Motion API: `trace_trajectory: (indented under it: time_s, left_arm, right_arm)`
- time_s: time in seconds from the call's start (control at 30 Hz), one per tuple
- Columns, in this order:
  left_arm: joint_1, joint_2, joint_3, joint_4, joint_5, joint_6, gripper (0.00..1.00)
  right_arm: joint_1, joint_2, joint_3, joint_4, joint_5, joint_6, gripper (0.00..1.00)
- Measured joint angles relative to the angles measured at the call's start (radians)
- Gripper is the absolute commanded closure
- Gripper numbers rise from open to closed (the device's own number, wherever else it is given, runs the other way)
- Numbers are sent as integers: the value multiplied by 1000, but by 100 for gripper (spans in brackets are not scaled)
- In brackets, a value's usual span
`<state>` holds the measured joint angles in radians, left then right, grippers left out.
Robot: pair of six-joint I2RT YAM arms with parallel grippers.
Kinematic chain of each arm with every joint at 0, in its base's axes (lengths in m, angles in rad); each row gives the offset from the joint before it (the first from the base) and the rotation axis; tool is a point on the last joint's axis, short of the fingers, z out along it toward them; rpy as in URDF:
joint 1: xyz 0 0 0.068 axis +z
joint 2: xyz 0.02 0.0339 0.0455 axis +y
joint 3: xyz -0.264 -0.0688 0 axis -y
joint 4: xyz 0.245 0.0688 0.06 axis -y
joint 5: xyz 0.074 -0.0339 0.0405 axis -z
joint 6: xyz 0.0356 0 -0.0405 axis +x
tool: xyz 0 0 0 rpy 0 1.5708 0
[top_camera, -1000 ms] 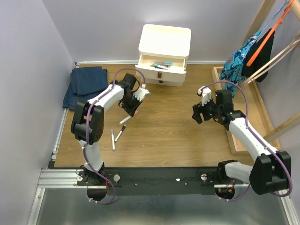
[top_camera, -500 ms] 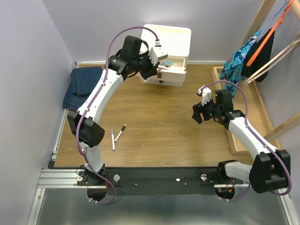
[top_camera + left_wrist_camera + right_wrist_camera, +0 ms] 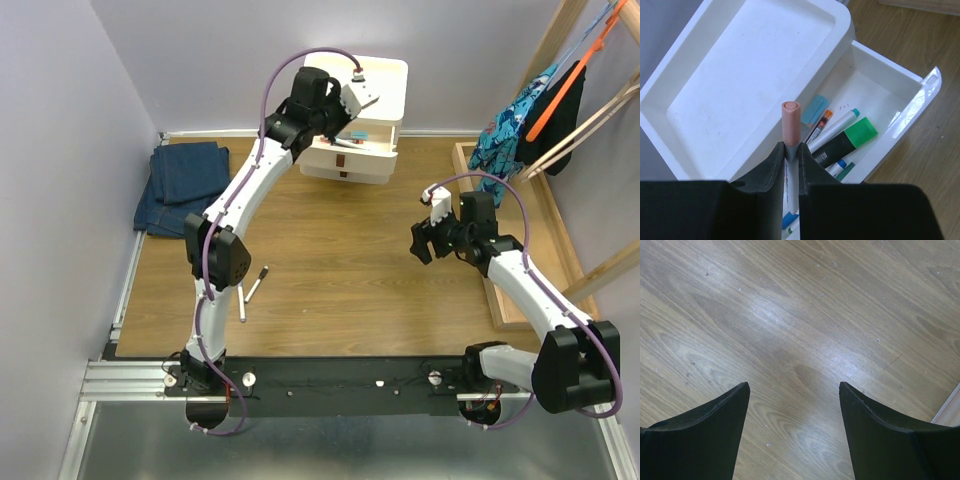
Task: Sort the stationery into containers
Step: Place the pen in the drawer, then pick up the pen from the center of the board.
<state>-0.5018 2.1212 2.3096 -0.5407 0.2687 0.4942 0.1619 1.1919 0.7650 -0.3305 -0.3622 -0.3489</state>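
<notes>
My left gripper [image 3: 791,146] is shut on a white pen with a pinkish-red cap [image 3: 791,117] and holds it above the open top drawer [image 3: 900,107] of the cream-white cabinet [image 3: 350,90]. The drawer holds several pens, among them a green-capped highlighter [image 3: 852,139] and a teal-tipped white marker [image 3: 832,130]. In the top view the left gripper [image 3: 337,120] is over the cabinet's front. Two pens [image 3: 247,290] lie on the wooden floor near the left arm's base. My right gripper [image 3: 792,390] is open and empty above bare floor, at right centre in the top view [image 3: 425,238].
Folded blue jeans [image 3: 180,182] lie at the far left by the wall. A shallow wooden tray [image 3: 500,230] and a clothes rack with hanging garments [image 3: 540,110] stand at the right. A metal rail [image 3: 130,380] runs along the near edge.
My left arm has lifted the pen off the floor and carried it back to above the open top drawer. The right arm has not moved.
</notes>
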Motion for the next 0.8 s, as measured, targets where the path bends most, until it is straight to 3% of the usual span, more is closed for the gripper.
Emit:
trace_trajectory:
  time_s: [0.13,0.47,0.6,0.8]
  left_arm:
    - [-6,42,0,18,-53,13,54]
    - [-25,-26,-59,51,-167,-23,42]
    - [-28,-260,-307,50,-225,-112,38]
    - [35,-657,-736,-48,-237,-360,41]
  right_arm:
    - [-3,-11,-11,2,-1,0,20]
    - [-14,-18,-38,5,-3,9,20]
    - [-14,-20,-44,8,-5,9,20]
    - [-15,-21,-47,15,-7,8,20]
